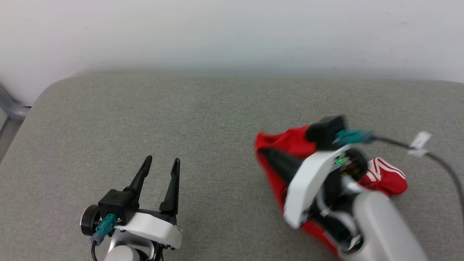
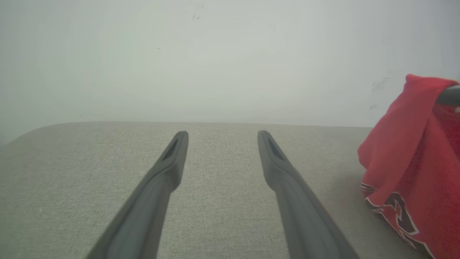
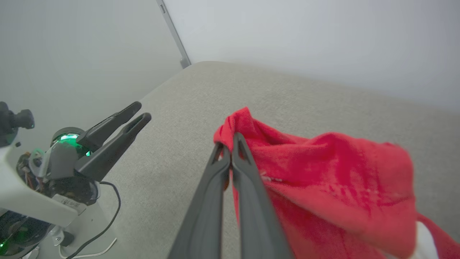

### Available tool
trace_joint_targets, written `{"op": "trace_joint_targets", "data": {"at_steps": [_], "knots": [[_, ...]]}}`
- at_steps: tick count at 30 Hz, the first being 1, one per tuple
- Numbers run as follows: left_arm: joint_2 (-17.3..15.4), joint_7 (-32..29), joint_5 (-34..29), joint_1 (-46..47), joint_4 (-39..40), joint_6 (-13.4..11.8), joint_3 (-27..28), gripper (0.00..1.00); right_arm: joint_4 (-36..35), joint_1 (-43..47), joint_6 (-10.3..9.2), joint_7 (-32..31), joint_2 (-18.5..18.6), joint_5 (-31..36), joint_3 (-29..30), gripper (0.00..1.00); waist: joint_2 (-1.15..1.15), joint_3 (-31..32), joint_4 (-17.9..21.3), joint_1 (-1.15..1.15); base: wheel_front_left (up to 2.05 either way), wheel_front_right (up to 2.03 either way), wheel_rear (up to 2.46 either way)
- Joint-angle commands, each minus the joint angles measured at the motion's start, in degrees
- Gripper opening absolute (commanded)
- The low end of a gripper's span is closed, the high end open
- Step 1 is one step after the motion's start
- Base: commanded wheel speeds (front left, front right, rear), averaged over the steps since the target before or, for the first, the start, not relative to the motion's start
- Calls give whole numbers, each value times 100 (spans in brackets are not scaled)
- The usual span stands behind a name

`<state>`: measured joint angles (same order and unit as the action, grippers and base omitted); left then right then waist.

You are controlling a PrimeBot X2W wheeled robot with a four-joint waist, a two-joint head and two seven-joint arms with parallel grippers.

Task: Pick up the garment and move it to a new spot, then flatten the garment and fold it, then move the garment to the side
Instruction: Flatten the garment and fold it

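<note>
The garment (image 1: 290, 143), a bright red jersey with white striped trim, lies bunched at the right of the grey table (image 1: 203, 119), partly under my right arm. My right gripper (image 3: 230, 142) is shut on a fold of the garment (image 3: 323, 172), and the cloth hangs raised from its fingertips. In the head view that gripper (image 1: 266, 152) points left into the red cloth. My left gripper (image 1: 161, 163) stands open over bare table at the lower left, well apart from the jersey. The left wrist view has the garment (image 2: 409, 162) at its right edge, black lettering showing low down.
A pale wall (image 1: 232, 32) runs behind the table's rounded far edge. A dark cable with a white tag (image 1: 420, 139) trails over the table to the right of my right wrist. A grey frame post (image 1: 11, 108) stands past the table's left corner.
</note>
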<state>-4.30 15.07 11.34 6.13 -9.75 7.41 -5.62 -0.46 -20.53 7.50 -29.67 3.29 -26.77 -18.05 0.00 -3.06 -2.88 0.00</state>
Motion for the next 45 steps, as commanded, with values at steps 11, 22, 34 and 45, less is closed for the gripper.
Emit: {"op": "trace_joint_targets", "data": {"at_steps": [11,22,34,45], "knots": [[2,14,58,32,-44,13,-111,100,1420,663,-2,339,-45,-931,-2351,0,0,-119,-185,0,0,0,0],[23,13,61,31,-85,13,-73,100,1853,414,-2,2207,-42,-705,-2367,100,0,-107,-205,0,0,0,0],[34,13,-15,-166,-90,-16,86,100,1217,845,-2,3474,-30,598,-595,100,0,131,-75,0,0,0,0],[23,13,-173,-231,-22,-129,225,100,-147,1877,-2,3315,-43,1803,2011,100,0,275,157,0,0,0,0]]}}
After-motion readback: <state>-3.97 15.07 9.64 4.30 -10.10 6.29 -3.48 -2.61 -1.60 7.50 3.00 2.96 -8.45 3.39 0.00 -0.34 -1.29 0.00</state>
